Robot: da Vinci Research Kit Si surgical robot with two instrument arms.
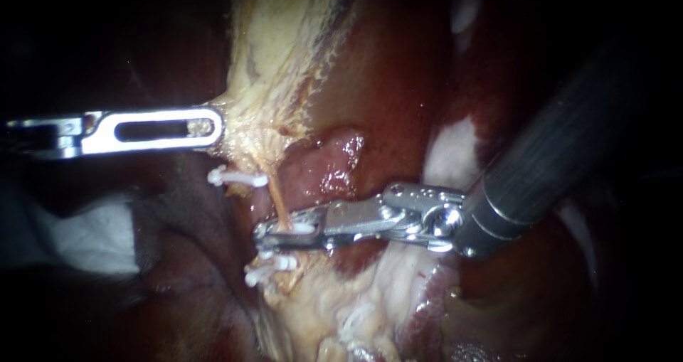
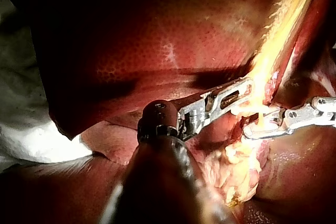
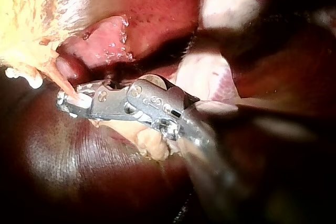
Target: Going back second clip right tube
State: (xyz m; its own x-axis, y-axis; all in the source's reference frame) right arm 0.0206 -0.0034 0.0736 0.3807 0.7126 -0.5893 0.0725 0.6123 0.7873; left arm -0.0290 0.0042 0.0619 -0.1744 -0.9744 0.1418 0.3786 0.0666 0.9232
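A thin orange tube runs down from the pale yellow tissue to my right instrument. Its jaws stand slightly apart on either side of the tube. A white clip lies between them on the tube. The right wrist view shows the same jaws, clip and tube. Two more white clips sit nearby, one above and one below. My left instrument is shut on the pale tissue and holds it taut, as the left wrist view also shows.
Dark red liver lies behind and to the right, with a pink lump just above the right jaws. White gauze lies at the lower left. The dark right shaft crosses the upper right.
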